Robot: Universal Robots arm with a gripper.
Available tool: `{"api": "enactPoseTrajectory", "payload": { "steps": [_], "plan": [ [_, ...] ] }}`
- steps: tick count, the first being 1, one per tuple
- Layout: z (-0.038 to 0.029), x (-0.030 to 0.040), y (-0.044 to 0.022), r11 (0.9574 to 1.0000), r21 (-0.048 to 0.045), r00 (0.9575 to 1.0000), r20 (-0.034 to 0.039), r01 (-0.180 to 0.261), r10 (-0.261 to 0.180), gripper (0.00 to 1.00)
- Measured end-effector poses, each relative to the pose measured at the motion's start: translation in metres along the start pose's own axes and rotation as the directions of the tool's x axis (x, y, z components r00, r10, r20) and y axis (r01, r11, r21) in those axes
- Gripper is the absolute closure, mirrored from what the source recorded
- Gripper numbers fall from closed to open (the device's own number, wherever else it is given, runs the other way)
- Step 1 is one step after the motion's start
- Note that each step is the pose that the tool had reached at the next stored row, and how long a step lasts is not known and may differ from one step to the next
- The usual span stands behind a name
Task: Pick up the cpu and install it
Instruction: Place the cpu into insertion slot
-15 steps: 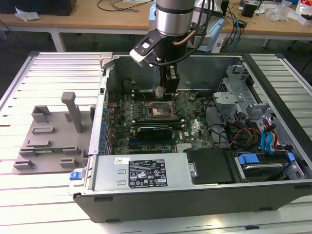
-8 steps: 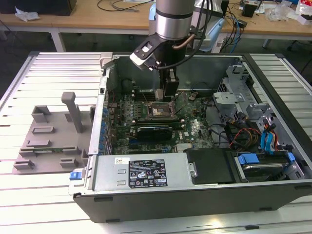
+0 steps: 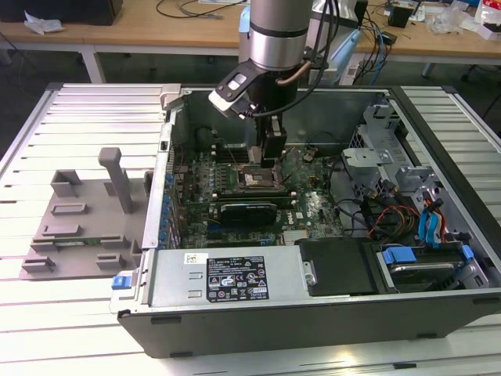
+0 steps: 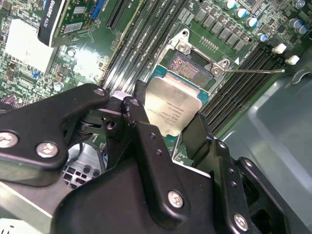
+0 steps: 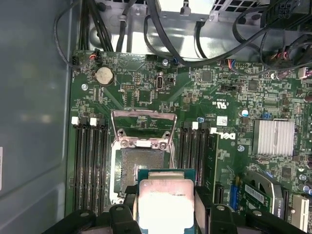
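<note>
Computer case point(image 3: 168, 278): jaws clamp cpu point(image 4: 173, 105) over open socket point(image 5: 141, 163), memory slots point(image 5: 90, 151) flanking.

Bright, even room light falls from above in the exterior view, while the case point(image 3: 329, 313) interior lies in shade. In the second wrist view glare washes the heatsink point(image 4: 24, 44) white and the cpu point(image 4: 170, 107) top gleams softly.

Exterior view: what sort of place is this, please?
Likely a robotics lab or workshop: an open computer case lies on a slatted metal table, cluttered desks stand behind, and a robot arm holds the cpu over the motherboard.
</note>
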State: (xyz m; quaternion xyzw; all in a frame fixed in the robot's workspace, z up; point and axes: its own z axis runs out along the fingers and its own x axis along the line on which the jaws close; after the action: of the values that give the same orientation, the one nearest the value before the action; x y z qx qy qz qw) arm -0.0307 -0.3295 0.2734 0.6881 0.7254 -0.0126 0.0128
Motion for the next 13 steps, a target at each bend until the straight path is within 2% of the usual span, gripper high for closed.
{"api": "enactPoseTrajectory", "payload": {
  "steps": [13],
  "plan": [
    [0.0166,0.0006,0.0,1.0,0.0,1.0,0.0,0.0,0.0,0.45]
  ]
}}
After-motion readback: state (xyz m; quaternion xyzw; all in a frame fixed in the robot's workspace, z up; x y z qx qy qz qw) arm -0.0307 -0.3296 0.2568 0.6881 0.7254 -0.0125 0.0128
